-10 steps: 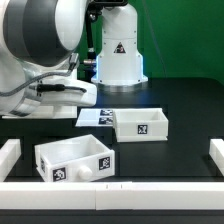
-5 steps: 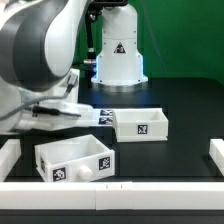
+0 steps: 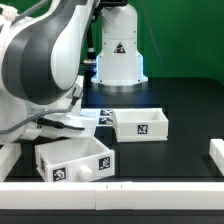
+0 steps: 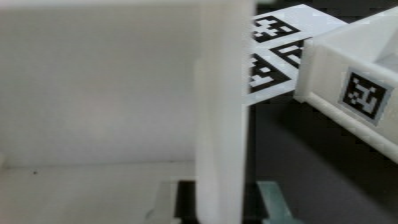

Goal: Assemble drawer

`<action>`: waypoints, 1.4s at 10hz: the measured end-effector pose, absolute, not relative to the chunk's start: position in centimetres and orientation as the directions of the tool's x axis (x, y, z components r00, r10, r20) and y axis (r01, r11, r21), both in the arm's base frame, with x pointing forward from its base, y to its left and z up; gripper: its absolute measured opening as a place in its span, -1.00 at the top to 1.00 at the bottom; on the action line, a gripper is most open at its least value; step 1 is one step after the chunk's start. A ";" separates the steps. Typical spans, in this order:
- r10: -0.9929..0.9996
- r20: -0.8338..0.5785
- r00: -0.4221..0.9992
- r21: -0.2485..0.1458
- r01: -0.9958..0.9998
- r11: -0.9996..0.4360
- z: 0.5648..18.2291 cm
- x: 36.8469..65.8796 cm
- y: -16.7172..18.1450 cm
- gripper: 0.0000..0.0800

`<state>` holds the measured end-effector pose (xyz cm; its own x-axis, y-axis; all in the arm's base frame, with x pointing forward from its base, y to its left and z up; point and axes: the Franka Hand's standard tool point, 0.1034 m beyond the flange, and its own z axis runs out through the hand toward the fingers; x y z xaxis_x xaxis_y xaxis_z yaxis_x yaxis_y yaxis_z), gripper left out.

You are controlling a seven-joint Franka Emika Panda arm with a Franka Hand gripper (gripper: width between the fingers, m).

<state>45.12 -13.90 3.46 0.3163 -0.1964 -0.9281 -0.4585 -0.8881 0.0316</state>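
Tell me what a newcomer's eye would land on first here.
The arm looms over the exterior view's left, bent down toward the near tray with its round knob. A second tray sits farther back, next to the marker board. In the wrist view a white wall fills the foreground.

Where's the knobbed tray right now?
The knobbed tray sits in front on the exterior view's left, by the front rail; the other tray lies behind it, rightward.
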 end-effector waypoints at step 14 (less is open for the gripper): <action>-0.291 -0.710 0.641 -0.031 -0.442 -0.897 5.5 49.5 -15.8 -0.62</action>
<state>49.49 -15.76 5.50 0.6414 -0.2910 -0.7098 -0.4416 -0.8966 -0.0315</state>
